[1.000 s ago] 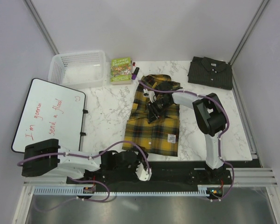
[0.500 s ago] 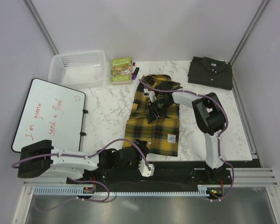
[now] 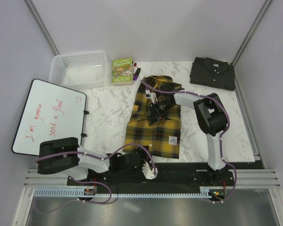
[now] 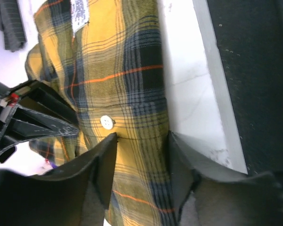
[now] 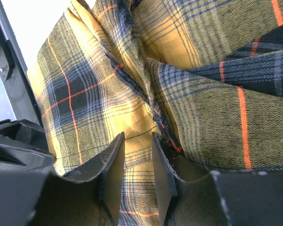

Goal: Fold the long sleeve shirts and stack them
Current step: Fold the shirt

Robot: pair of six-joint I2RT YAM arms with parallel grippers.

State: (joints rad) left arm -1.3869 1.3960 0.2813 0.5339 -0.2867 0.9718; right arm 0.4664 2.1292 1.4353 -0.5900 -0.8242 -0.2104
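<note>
Plaid shirt (image 3: 153,136) lies flat on the surface (image 3: 108,108), its near hem between the spread fingers of the left claw (image 4: 141,141). Farther up, the right claw (image 5: 137,136) stands part open over it. Grey shirt (image 3: 212,73) sits folded at the far right corner, well apart; a book (image 3: 122,70) and a basket (image 3: 78,55) stand far left.

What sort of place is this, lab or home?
Most likely a lab robot cell, not a home: bare white walls on metal posts, two arms bolted to a rail at the table edge, and staged props such as a whiteboard, basket and plaid shirt.
</note>
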